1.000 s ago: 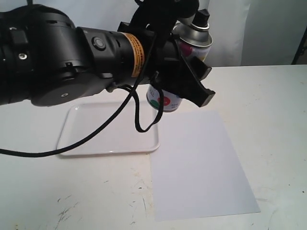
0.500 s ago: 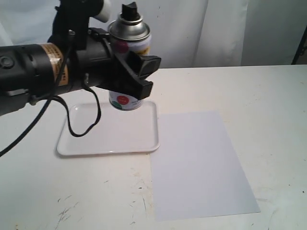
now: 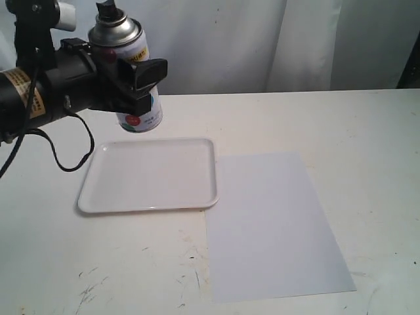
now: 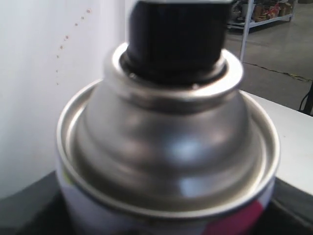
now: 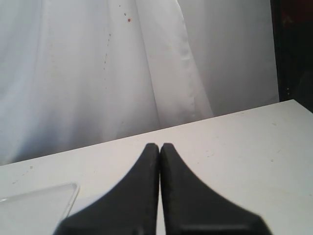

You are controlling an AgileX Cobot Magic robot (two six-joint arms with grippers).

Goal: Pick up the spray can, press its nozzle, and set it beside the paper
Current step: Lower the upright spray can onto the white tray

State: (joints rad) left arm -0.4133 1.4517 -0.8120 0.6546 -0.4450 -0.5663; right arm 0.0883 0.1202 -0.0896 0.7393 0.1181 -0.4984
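Exterior view: the left end effector (image 3: 136, 84), clamped on the spray can (image 3: 125, 49), has swung it leftward, away from the paper (image 3: 272, 223), so placement looks further off.

Left wrist view: the nozzle (image 4: 178, 39) stands untouched.

Right wrist view: the right end effector (image 5: 160, 152) is pinched closed and empty over the desk (image 5: 244, 137).

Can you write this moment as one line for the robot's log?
left tool: shut on white dotted spray can, upright | black plastic nozzle: untouched | right tool: shut, empty | can not yet beside white paper sheet

No lettering can be read: the spray can (image 3: 121, 41) band and the orange sticker (image 3: 16, 95) on the left arm (image 3: 69, 92) (both bear dark print) are too small.
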